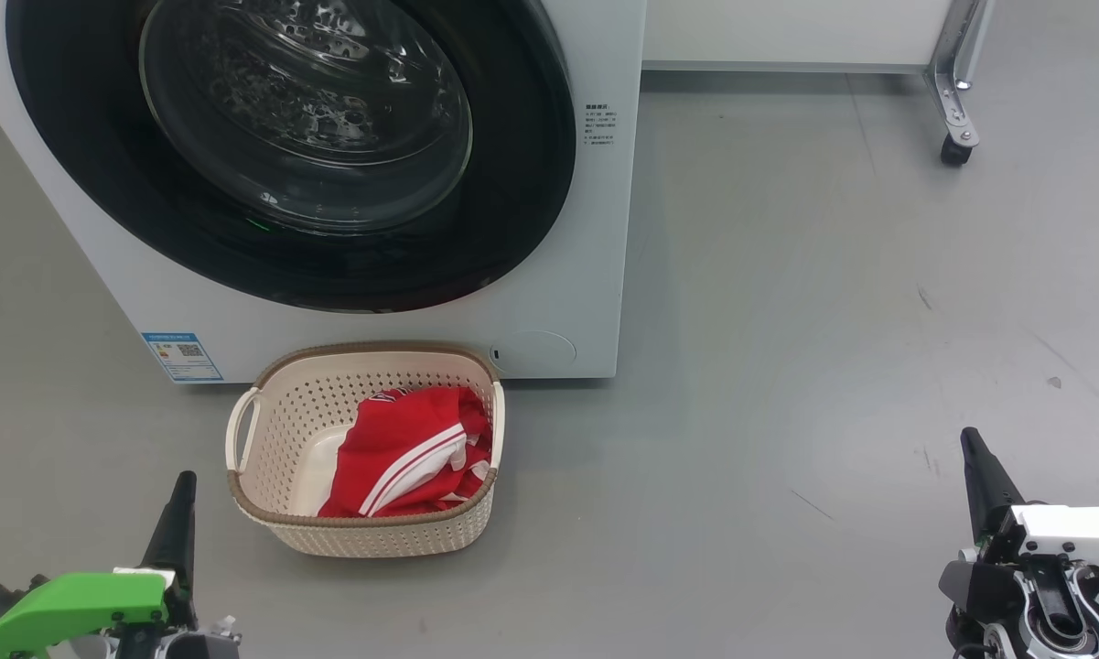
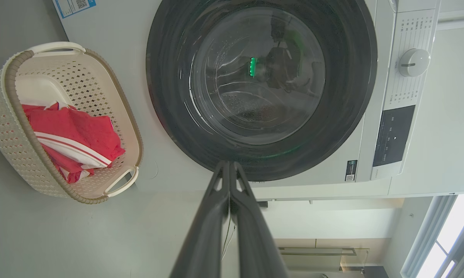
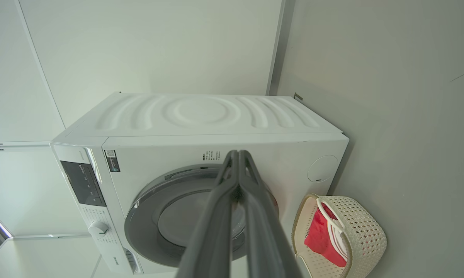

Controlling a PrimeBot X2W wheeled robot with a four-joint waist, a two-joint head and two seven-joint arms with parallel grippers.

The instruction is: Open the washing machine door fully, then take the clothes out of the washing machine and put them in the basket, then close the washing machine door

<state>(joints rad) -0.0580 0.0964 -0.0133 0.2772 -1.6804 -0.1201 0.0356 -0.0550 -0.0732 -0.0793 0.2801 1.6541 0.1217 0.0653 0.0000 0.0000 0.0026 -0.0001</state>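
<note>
bright even light w/ glare on washing machine door (image 1: 311, 119); wrist cams warp at edges, window (image 2: 454, 241) blown out.

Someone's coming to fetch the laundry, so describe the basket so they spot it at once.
Find the big white front-loading washing machine with its round glossy black door shut. On the grey floor just in front of it sits a small cream perforated plastic basket with a brown woven-look rim and two side handles. Its load of bright red, white-striped clothes sets it apart.

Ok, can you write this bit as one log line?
door: shut | clothes: in basket | left gripper: shut, empty | right gripper: shut, empty
</note>
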